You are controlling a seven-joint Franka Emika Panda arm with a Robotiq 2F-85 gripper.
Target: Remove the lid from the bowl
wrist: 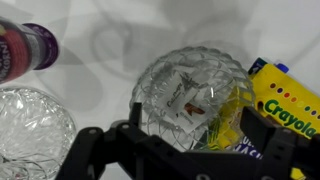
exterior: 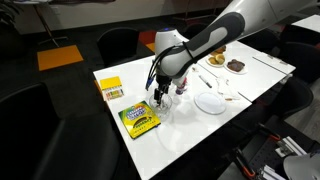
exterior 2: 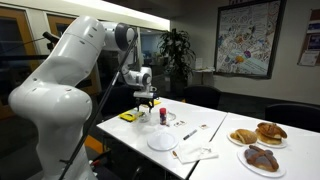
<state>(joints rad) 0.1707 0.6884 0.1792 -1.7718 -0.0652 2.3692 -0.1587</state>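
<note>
Alignment over the bowl is what the step in hand appears to call for. In the wrist view the clear, cut-patterned bowl is seen with paper packets inside it, and whether a lid is on it is hard to tell because the glass is transparent. The bowl stands on the white desk (wrist: 110,55), just left of the crayon box (wrist: 285,100) and right of a second clear glass piece (wrist: 30,125). The gripper (wrist: 178,142) is spread wide and nothing is held, with one finger to each side of the bowl. A straight descent is advised, since smooth glass is likely to slip and the bowl could be dragged along. The right finger should be kept clear of the crayon box. In both exterior views the arm is bent over the desk with the wrist turned straight down, and the gripper (exterior: 160,97) hangs close above the glassware, apparently not touching it.
</note>
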